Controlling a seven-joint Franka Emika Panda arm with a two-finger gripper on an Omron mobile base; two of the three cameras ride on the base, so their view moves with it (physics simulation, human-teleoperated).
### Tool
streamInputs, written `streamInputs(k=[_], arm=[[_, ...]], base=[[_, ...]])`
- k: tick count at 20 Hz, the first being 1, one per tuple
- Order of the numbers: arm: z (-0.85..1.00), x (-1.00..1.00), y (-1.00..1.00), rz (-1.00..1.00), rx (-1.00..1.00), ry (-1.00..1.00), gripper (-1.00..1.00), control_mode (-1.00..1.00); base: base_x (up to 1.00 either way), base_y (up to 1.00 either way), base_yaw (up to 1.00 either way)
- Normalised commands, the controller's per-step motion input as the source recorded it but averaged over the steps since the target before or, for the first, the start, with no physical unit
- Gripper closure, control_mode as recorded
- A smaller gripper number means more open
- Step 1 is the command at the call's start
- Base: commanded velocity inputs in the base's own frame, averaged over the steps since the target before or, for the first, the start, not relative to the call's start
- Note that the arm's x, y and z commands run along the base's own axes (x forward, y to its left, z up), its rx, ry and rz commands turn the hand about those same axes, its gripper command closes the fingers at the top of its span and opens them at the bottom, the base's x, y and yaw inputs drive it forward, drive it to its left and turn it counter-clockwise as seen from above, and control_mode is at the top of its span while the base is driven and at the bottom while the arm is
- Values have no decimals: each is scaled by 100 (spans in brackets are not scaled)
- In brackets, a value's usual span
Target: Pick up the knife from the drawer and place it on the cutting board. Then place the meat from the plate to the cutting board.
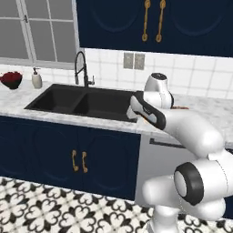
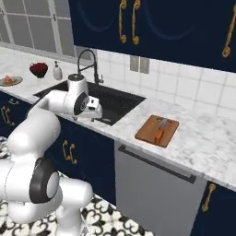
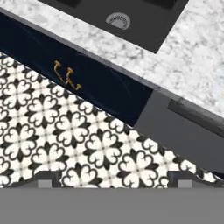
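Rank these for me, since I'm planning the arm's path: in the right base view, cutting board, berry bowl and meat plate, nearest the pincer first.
From the pincer:
1. Cutting board, to its right on the counter.
2. Berry bowl, left beyond the sink.
3. Plate with meat, farthest left.

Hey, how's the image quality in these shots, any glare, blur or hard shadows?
Left base view: flat, even light, slightly soft, sink basin dark. Right base view: no glare; knife casts almost no shadow on the cutting board. Hand view: sharp floor tiles, no motion blur.
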Motion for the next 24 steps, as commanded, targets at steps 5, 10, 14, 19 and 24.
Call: streamInputs(k=[5,10,14,19,24], arm=[[0,0,0,0,0,0,-100,100],[0,0,0,0,0,0,-100,100],[0,0,0,0,0,0,-100,100],[0,0,0,0,0,0,-100,100],[0,0,0,0,0,0,-100,100]], base=[[33,100,58],[94,72,36],[100,62,27],[100,40,19],[100,29,14]])
